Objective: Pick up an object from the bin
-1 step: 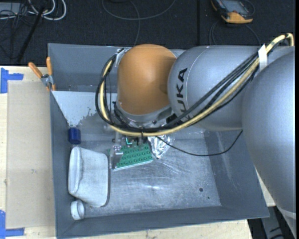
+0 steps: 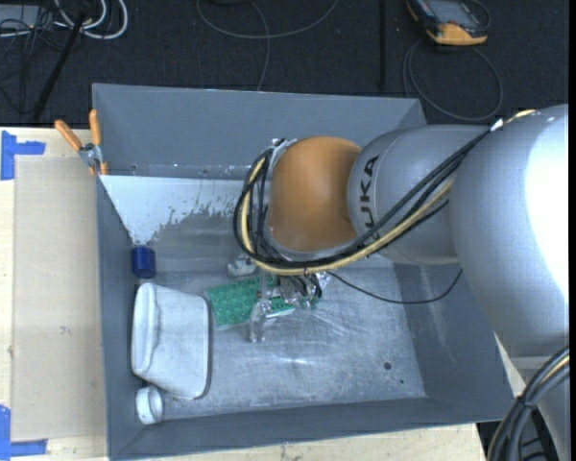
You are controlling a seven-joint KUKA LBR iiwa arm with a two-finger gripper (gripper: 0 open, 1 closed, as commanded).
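Bottle [image 2: 170, 342], white plastic, beside flat green rectangle [image 2: 232, 303]

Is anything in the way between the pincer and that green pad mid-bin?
Nothing visible. The pincer sits at the right edge of the green pad; the white bottle lies on the pad's other side, to its left.

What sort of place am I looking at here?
Probably a robotics lab's picking station: a silver jointed robot arm with an orange wrist cover reaches into a grey metal bin holding a white plastic bottle, and loose cables lie on the dark floor behind.
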